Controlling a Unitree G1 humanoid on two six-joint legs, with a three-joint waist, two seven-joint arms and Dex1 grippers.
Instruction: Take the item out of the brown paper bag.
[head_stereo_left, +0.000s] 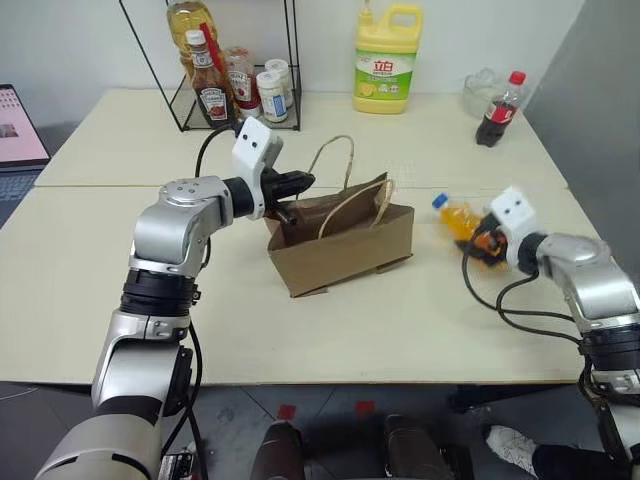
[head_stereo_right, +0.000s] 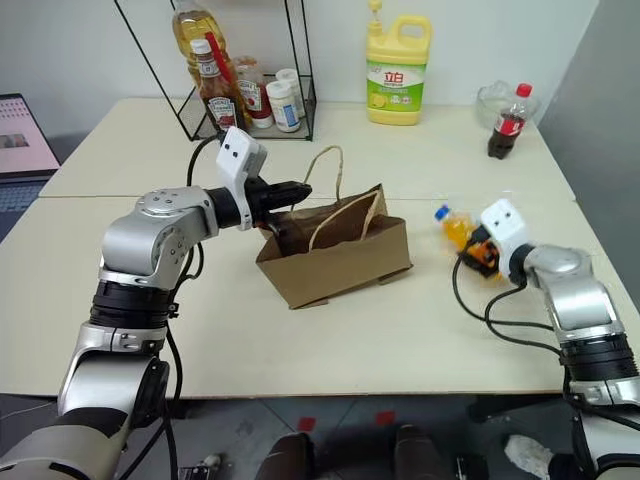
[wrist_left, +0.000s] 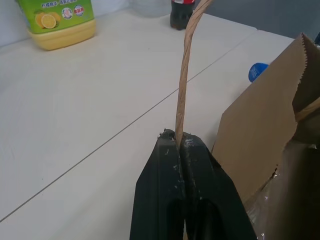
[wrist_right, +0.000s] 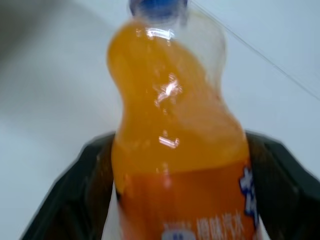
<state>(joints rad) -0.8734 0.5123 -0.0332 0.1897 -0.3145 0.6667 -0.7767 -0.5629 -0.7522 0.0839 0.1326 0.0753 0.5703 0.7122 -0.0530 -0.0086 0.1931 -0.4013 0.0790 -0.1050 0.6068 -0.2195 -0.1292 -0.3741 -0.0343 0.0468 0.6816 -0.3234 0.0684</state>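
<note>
Our right hand (head_stereo_left: 484, 240) holds the small, smooth, light orange plastic bottle (head_stereo_left: 459, 218) round its middle; left hand (head_stereo_left: 298, 196) pinches the brown paper bag's (head_stereo_left: 345, 250) cord handle (wrist_left: 184, 80).

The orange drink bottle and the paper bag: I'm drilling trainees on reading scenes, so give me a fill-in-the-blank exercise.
1. The left claw is shut on the brown paper bag's ____.
2. The orange drink bottle sits between the fingers of the ____ claw.
3. The bottle's cap is ____.
4. The bottle is ____ the bag.

Missing words: handle; right; blue; outside
</note>
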